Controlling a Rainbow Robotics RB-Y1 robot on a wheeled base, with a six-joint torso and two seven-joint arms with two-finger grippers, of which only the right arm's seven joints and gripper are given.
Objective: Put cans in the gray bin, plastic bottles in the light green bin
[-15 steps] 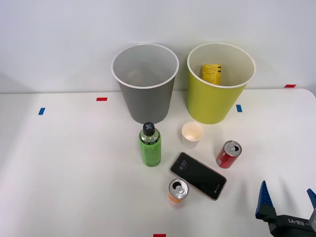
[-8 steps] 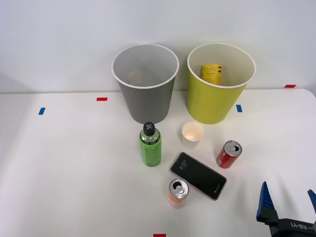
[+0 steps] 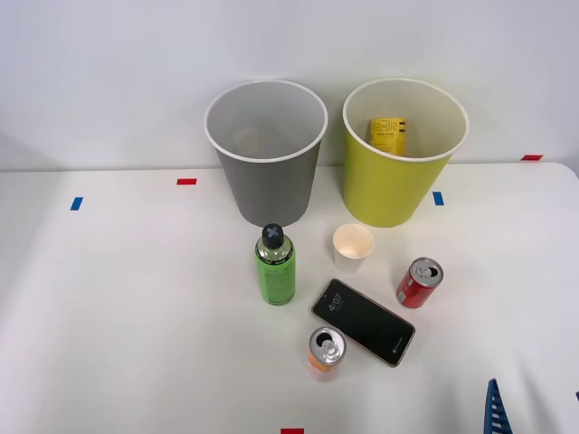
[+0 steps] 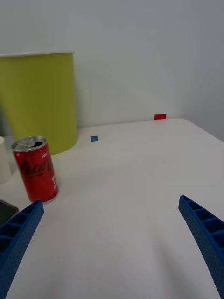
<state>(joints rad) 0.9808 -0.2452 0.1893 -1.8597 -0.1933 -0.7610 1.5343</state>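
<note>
- From my console, the right gripper (image 4: 112,233) has its blue fingers (image 4: 18,233) spread wide, holding nothing; in the front view one fingertip sits at the lower right edge.
- Red can (image 3: 419,283) stands upright right of centre, just right of a phone (image 3: 364,322).
- Orange can (image 3: 326,349) stands below centre, touching the phone's lower left edge.
- Green bottle (image 3: 275,266) stands upright at centre (cap on).
- Yellow bottle (image 3: 388,133) lies inside the light green bin (image 3: 398,185), upper right.
- Gray bin (image 3: 269,185) stands beside it, upper centre.
- A paper cup (image 3: 352,246) stands below the two bins.
</note>
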